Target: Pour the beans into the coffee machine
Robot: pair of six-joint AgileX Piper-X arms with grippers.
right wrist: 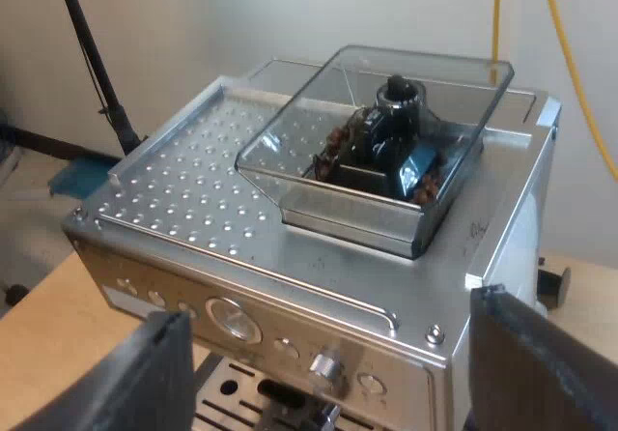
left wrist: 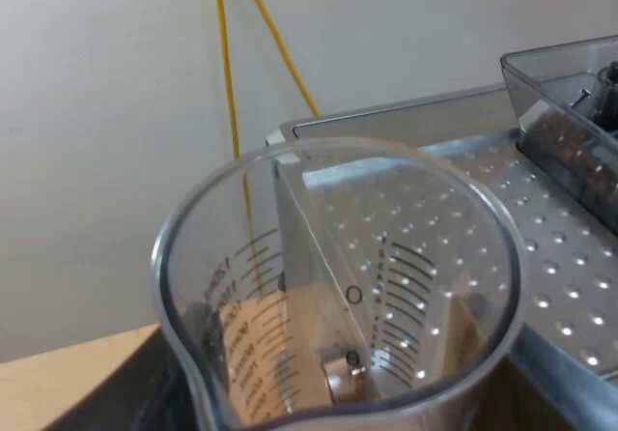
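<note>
Clasping the measuring glass [left wrist: 338,286], left gripper [left wrist: 319,407] hangs by the machine's left side; right gripper [right wrist: 326,325] gapes empty.

Hopper [right wrist: 328,199] atop machine [right wrist: 193,199] (beans [right wrist: 335,141] inside).

You've got one espresso machine [right wrist: 183,199], one bean hopper [right wrist: 290,172] on its top, one black knob [right wrist: 398,91] inside that, beans [right wrist: 428,187] too many to count. One measuring glass [left wrist: 338,286], one round dial [right wrist: 227,317] on the machine's front, one metal knob [right wrist: 326,363] at the dial's 4 o'clock. Two black fingers [right wrist: 145,373] on your right gripper [right wrist: 333,354].
</note>
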